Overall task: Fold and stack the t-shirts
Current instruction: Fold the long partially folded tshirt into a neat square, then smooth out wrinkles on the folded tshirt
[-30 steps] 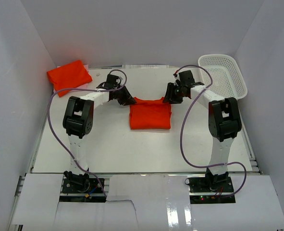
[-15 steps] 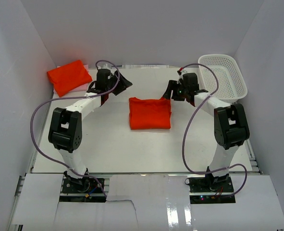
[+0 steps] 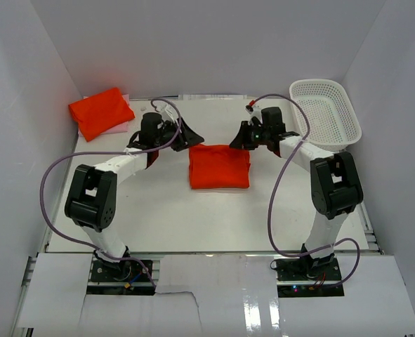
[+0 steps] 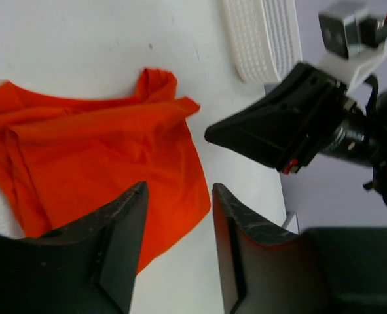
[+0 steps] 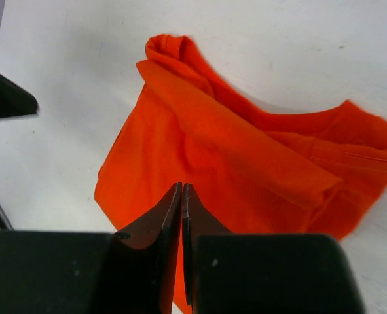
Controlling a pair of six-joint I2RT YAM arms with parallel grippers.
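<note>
White table (image 3: pixel 158 217) boxed in by plain pale walls (image 3: pixel 193 42), seemingly evenly lit

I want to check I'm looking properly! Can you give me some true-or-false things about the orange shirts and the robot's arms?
1. There are two t-shirts: the middle t-shirt and the corner t-shirt. True.
2. The t-shirts are stacked together. False: they lie apart.
3. The basket holds a shirt. False: it is empty.
4. The left end effector is open. True.
5. The right end effector is wide open. False: it is shut.
</note>
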